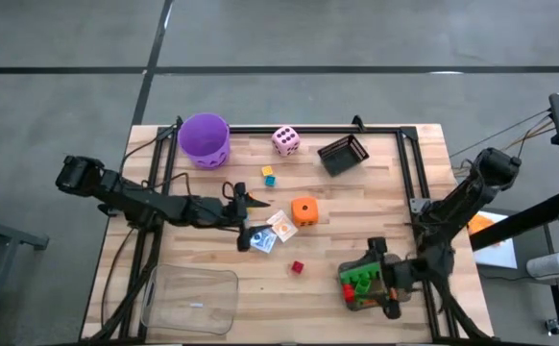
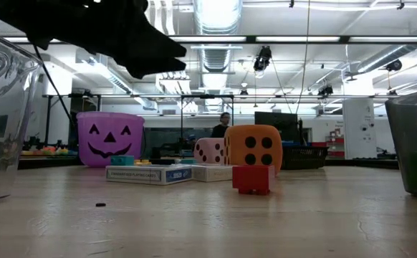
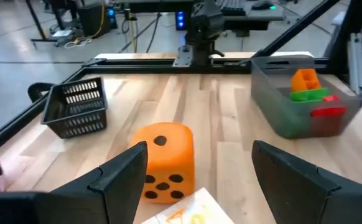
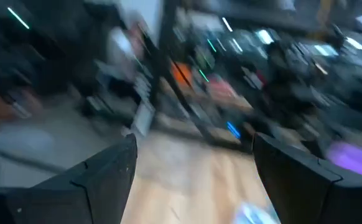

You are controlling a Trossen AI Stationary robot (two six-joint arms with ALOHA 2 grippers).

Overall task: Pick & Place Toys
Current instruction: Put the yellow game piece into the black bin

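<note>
Your left gripper [image 1: 249,216] is hanging out over the middle of the table with its fingers [image 3: 122,177] spread apart and nothing between them, moving right above the white-blue card packs [image 1: 272,231], and its wrist view looks straight past the orange dotted die [image 3: 162,160], which sits just beside those packs. Your right gripper [image 1: 376,252] is over at the table's right front corner, up above the grey tray [image 1: 368,303]; its fingers [image 4: 106,171] are spread wide too, with nothing in them as far as the blurry wrist view lets you see. That tray already has a few bricks in it: you can spot a green brick [image 1: 362,282], an orange brick [image 3: 304,79] and a red one [image 3: 327,111] through the wall. Loose on the table you've still got the small red brick [image 1: 297,267] in front of the orange die, a yellow brick [image 1: 267,171] touching a blue brick [image 1: 270,180] closer to the back, and the pink dotted die [image 1: 285,140] near the back edge between the purple bucket [image 1: 204,139] and a small black basket [image 1: 343,154]. There's also a clear plastic bin [image 1: 189,300] at the left front corner.
</note>
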